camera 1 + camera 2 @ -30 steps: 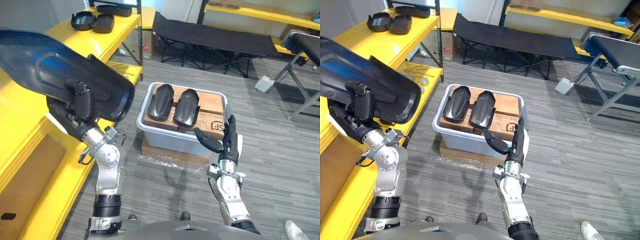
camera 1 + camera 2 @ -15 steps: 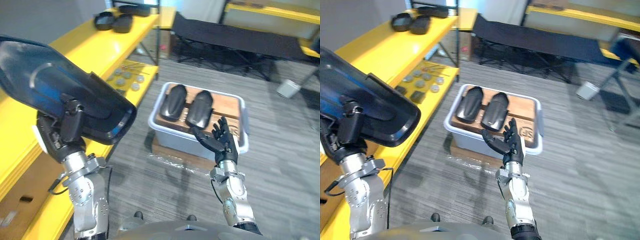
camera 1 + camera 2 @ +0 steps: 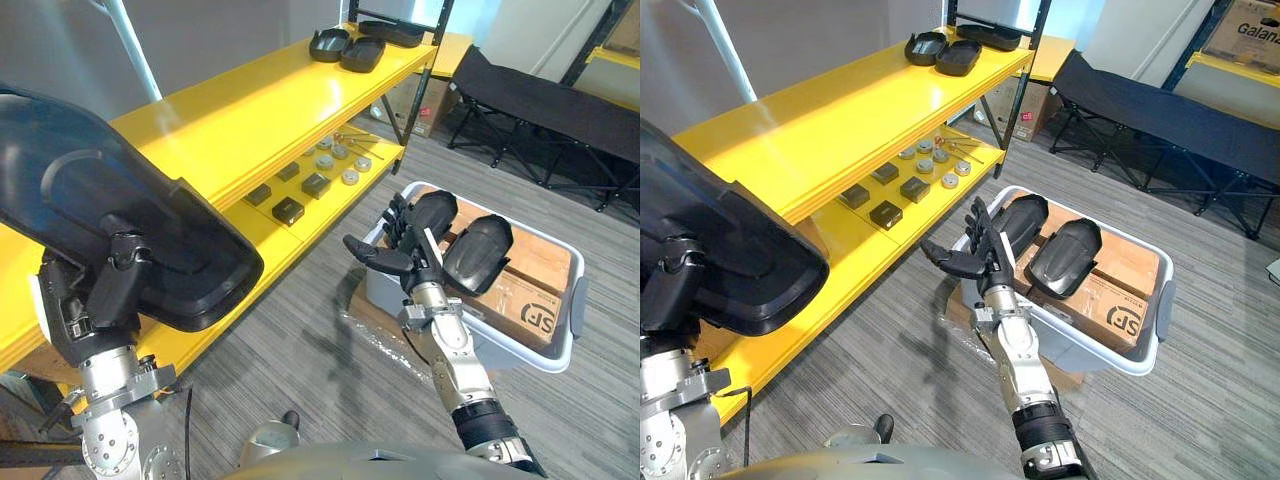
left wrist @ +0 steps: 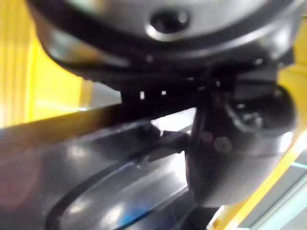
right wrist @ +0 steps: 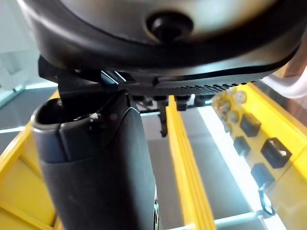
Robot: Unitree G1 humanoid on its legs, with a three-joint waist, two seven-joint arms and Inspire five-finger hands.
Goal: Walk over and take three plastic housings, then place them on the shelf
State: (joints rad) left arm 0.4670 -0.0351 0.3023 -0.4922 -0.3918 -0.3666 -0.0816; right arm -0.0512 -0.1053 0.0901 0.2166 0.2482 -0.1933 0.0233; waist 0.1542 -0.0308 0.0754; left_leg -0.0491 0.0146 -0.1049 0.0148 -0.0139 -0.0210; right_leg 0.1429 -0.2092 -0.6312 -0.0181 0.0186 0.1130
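At the lower left, the left hand (image 3: pixel 100 300) carries a housing (image 3: pixel 110 215) — large, black and glossy — close by the near end of the yellow shelf (image 3: pixel 250 110). The step in hand looks to be setting it on the shelf's top board. To do that well, I judge the arm should bring the housing clear above the board's front edge before moving inward, since the shell is wide and its rim could catch there. It should go down flat on bare yellow, well short of the far housings (image 3: pixel 345 48) at the other end. The fingers should let go only once the shell rests on its own. The lower board, strewn with small parts (image 3: pixel 288 208), looks like no place for it.

As for pose, the left hand is raised under the shell, with thumb and fingers clamped on its rim. The left wrist view shows the shell's curve pressed close against the hand. Mid-scene, the right hand (image 3: pixel 400 255) is held up, fingers straight and fanned apart, thumb out, gripping nothing. Just behind it, to the right, sits the bin (image 3: pixel 560 345) — two more housings (image 3: pixel 480 250) lie side by side inside it on cardboard.
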